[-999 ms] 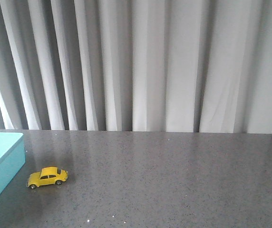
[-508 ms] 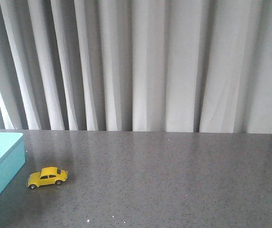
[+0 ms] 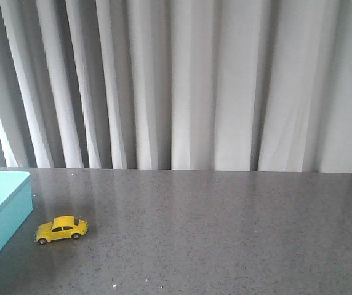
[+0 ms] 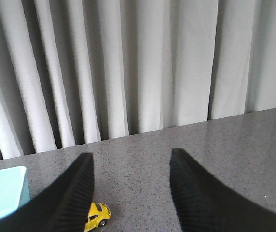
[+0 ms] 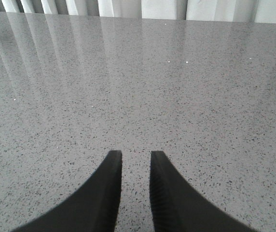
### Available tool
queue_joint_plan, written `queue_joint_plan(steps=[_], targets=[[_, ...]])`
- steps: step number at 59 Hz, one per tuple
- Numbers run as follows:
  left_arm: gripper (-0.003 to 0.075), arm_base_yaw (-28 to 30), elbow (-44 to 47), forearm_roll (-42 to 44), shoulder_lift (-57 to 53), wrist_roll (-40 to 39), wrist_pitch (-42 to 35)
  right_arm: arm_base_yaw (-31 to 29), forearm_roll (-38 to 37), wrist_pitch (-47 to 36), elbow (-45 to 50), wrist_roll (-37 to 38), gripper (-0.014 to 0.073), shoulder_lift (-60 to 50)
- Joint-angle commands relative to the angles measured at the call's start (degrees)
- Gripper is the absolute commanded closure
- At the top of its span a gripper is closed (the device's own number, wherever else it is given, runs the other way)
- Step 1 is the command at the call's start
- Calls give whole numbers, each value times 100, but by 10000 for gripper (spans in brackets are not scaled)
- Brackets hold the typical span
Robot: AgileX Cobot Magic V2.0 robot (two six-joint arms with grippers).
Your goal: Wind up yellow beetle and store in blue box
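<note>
The yellow beetle [image 3: 61,229] stands on its wheels on the grey table at the front left, just right of the blue box [image 3: 4,212], and apart from it. In the left wrist view the beetle [image 4: 98,216] shows partly behind one finger, with the blue box [image 4: 5,193] beside it. My left gripper [image 4: 131,153] is half open and empty, above the table and short of the beetle. My right gripper [image 5: 135,153] is empty over bare table, its jaws only a narrow gap apart. Neither gripper shows in the front view.
The speckled grey table [image 3: 225,233] stretches to the right of the beetle. A white pleated curtain [image 3: 188,86] hangs along the table's far edge. Only a corner of the blue box is in view at the left.
</note>
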Motion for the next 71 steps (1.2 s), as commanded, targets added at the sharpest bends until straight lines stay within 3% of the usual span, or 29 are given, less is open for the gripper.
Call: queue_joint_plan(steps=[1,19,25,53,71], targets=[[345,-38,-195,-209,-30,-183,-325,-28,71,-391,-147,-29,431,41],[143,-38,-202,-180,-18,-766,-256,-28,71,-391,-147,-29,431,41],[110,-38,-404,27,41,-756,-210,-28,71,-391,-147,-29,431,41],[185,-38,-3845,2079,1678,-917,2014,-28,71,-391,-147,-29,431,41],[207,-38,-4320,2630,2765,-908,2106,-28,71,-391,-147,-29,431,41]])
